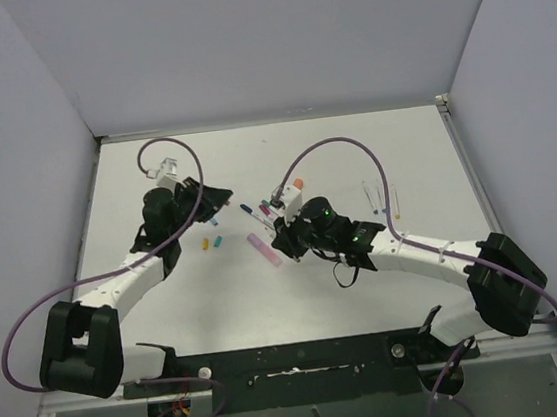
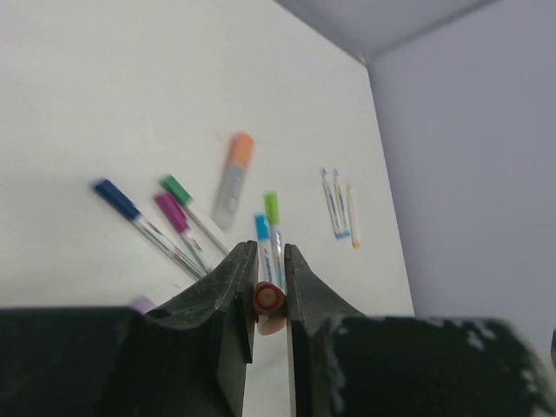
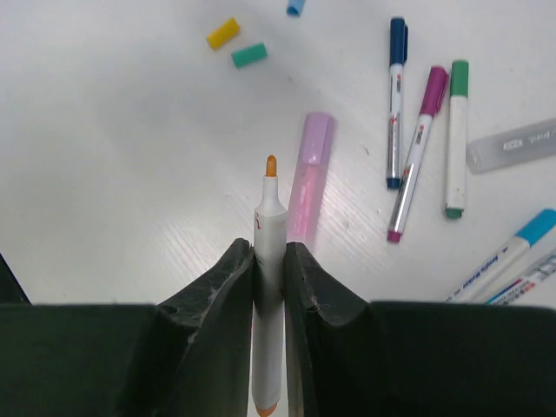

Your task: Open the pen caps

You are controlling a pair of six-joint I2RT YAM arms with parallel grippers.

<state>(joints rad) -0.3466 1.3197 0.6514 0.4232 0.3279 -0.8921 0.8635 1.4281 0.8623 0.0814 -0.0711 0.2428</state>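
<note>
An orange cap is gripped by the left claw; an uncapped orange-tipped pen is clamped in the right claw, a lilac highlighter just beyond.

Pens, 11 total: 1 uncapped orange-tip pen in right end effector; 5 slim capped on desk: navy pen, magenta pen, green pen, blue pen, lime pen; 3 thin pens in a separate group; 1 fat grey marker; 1 lilac highlighter. Loose caps, 4 total: yellow cap, teal cap, blue cap on desk, plus orange cap in left end effector.
</note>
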